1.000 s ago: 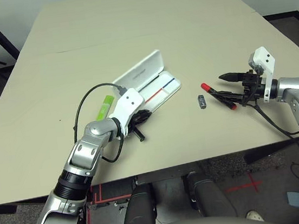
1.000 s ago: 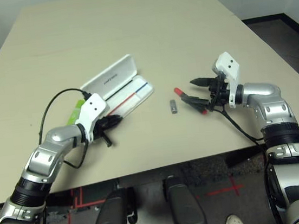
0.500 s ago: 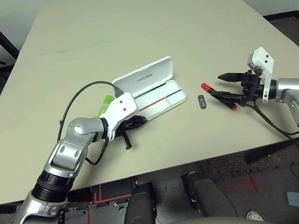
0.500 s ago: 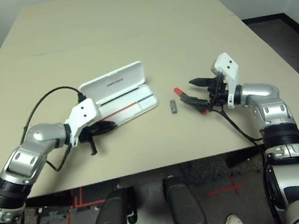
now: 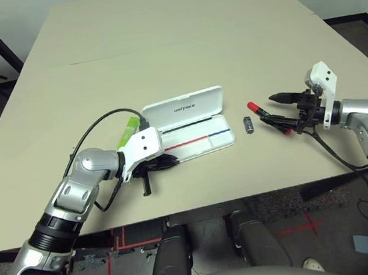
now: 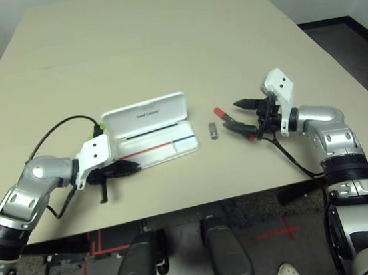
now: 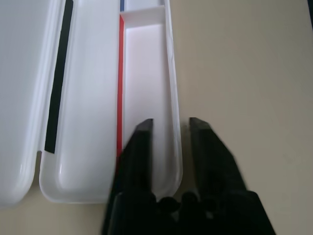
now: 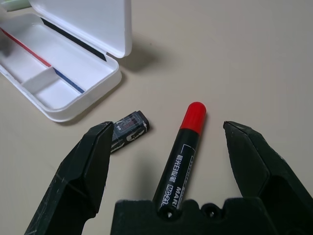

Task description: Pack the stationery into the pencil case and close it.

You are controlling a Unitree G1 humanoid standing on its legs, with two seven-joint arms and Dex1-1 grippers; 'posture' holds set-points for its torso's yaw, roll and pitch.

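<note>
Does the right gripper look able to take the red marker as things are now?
Probably yes. The right gripper is open, with one finger on each side of the red marker, and nothing lies between. The small dark block lies close beside one finger.

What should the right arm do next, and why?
Probably lower the right end effector and close on the marker. Its jaws are wide open with the marker lying between them on the table, and the pencil case already lies open with an empty tray.
</note>
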